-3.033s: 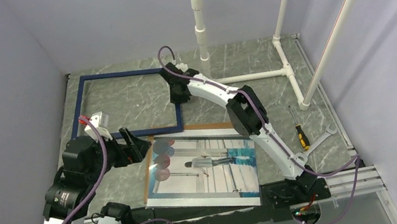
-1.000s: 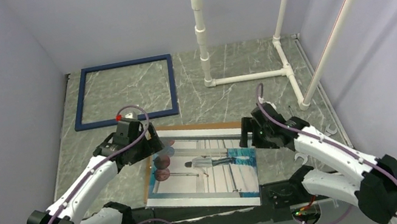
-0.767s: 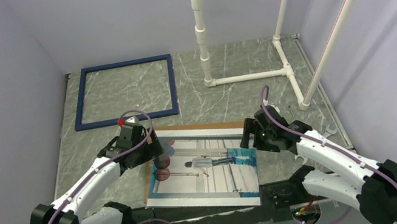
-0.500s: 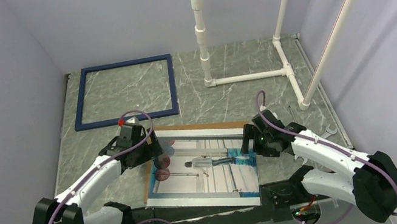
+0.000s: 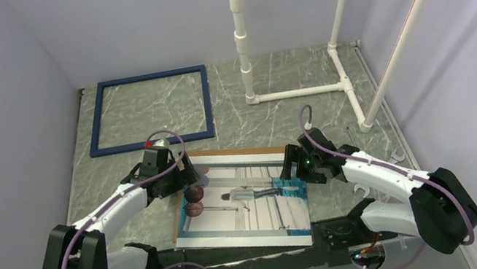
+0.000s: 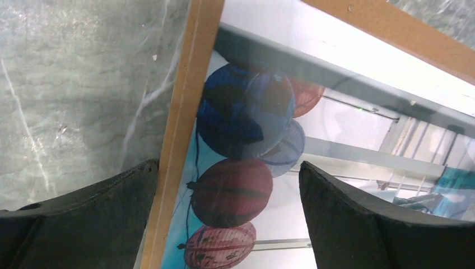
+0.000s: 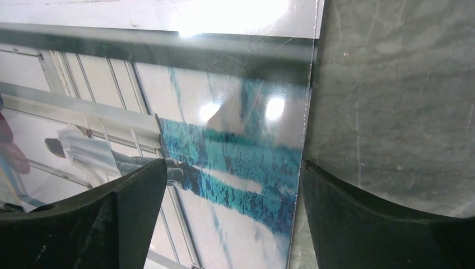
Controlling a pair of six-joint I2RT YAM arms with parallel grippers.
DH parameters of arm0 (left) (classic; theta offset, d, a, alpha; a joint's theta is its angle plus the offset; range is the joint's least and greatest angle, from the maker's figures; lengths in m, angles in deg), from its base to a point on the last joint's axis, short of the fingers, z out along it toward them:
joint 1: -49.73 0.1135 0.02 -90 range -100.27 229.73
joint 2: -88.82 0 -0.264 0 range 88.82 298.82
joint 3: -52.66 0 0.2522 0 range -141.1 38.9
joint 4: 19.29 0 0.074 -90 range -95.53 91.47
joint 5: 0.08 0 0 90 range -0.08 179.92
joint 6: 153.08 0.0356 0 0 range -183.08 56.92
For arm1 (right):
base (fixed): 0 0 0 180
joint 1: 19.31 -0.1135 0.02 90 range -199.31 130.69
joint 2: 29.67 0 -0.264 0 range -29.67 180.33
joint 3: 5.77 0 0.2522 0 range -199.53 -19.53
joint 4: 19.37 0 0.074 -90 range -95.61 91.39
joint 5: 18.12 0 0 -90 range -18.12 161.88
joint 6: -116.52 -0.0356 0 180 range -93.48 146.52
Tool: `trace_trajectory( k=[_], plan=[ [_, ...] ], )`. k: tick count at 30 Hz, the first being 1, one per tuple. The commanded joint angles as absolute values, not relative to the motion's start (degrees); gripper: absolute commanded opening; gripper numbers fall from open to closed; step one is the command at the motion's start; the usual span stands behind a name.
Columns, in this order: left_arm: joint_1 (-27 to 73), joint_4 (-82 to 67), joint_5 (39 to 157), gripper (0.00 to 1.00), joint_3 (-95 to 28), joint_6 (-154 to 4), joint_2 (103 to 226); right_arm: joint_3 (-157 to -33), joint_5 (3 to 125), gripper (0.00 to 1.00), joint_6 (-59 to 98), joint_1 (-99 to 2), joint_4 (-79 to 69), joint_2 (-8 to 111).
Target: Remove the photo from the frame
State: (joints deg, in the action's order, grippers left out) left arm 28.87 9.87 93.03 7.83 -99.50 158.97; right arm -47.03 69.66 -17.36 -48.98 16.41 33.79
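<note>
Grey marble table [image 5: 254, 113], the photo [image 5: 256, 209] lies flat on it near the middle at the near edge, picture side up, its brown backing [image 6: 179, 112] showing along the left and far edges. The frame [image 5: 127, 148] lies empty at the far left of the table, just a narrow gap from the photo, bare table inside it. So the main job looks done: photo already out of the frame. Surface is glossy with glare, maybe a clear pane on top, can't tell; if so, that could be left to lift off. Left gripper [image 6: 228, 168] spread wide, straddling the photo's left edge, holding nothing. Right gripper [image 7: 232, 165] spread wide too, straddling the right edge, holding nothing. Contact with the photo not clear for either. No readable brand, label or writing anywhere.
</note>
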Motion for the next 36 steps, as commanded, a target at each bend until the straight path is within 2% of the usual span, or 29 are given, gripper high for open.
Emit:
trace_trajectory(
  k=[1, 18, 29, 36],
  plan=[
    [28.82, 7.05, 97.81, 0.99, 11.03, -100.64, 160.76, -47.83, 69.79, 0.89, -16.36, -48.84, 14.03, 36.78],
    [28.81, 3.56, 101.24, 0.99, 10.50, -103.50, 162.59, -55.60, 71.49, 0.89, -10.76, -46.91, 11.09, 46.83],
    [28.81, 6.99, 96.98, 1.00, 10.10, -104.61, 160.47, -60.80, 73.11, 0.89, -5.32, -46.08, 10.24, 53.48],
    [28.81, 13.26, 92.04, 1.00, 7.12, -104.38, 157.66, -61.77, 78.61, 0.91, -4.35, -44.88, 14.65, 51.01]
  ],
)
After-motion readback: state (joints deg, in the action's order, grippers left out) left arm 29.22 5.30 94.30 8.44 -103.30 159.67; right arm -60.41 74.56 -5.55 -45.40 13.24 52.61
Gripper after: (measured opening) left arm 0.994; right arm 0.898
